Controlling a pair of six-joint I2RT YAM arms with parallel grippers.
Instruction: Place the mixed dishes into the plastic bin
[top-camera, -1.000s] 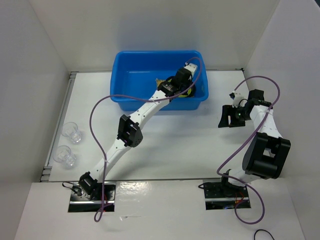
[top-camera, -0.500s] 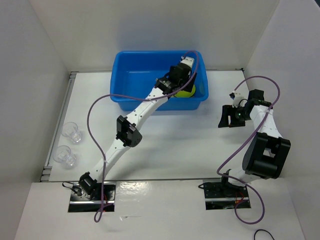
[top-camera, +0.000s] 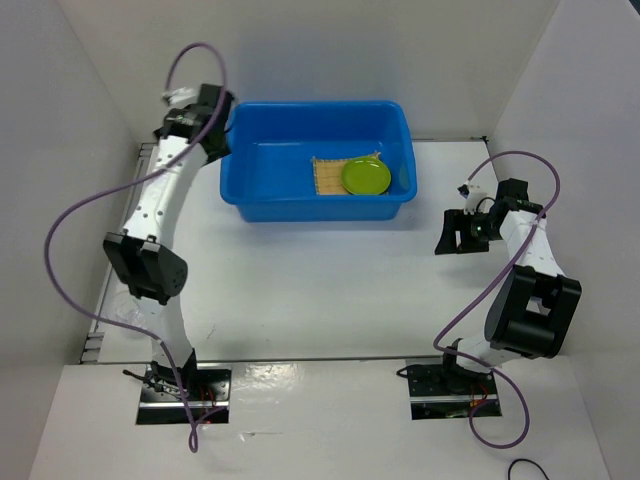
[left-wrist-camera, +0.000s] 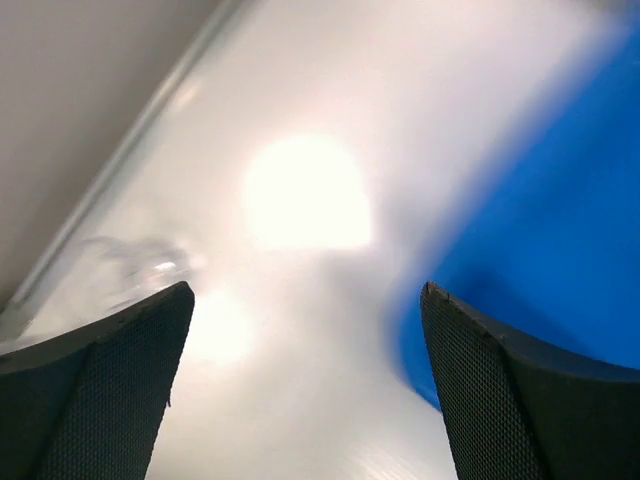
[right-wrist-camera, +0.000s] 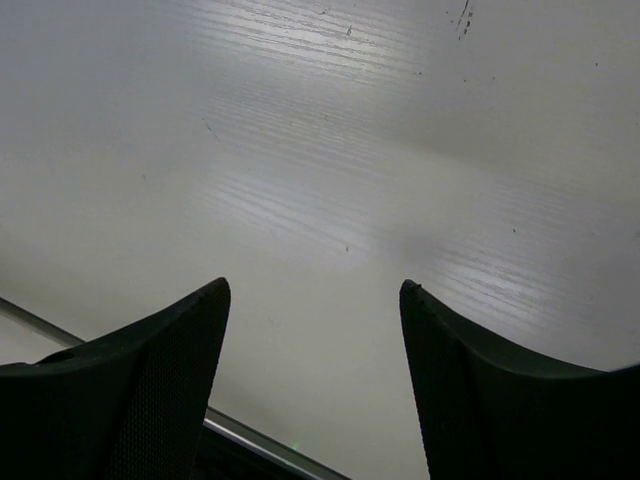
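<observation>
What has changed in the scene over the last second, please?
The left gripper opened and let go of the lime-green plate, which lies in the blue bin at the bamboo mat's right edge. It then swung out of the bin to its far-left corner. The right gripper stayed open and still to the bin's right. The bin did not move.

Desk (top-camera: 330, 290): white, somewhat glossy | enclosure walls (top-camera: 300, 50): white, on three sides | metal rail (top-camera: 97, 335): along desk's left edge
</observation>
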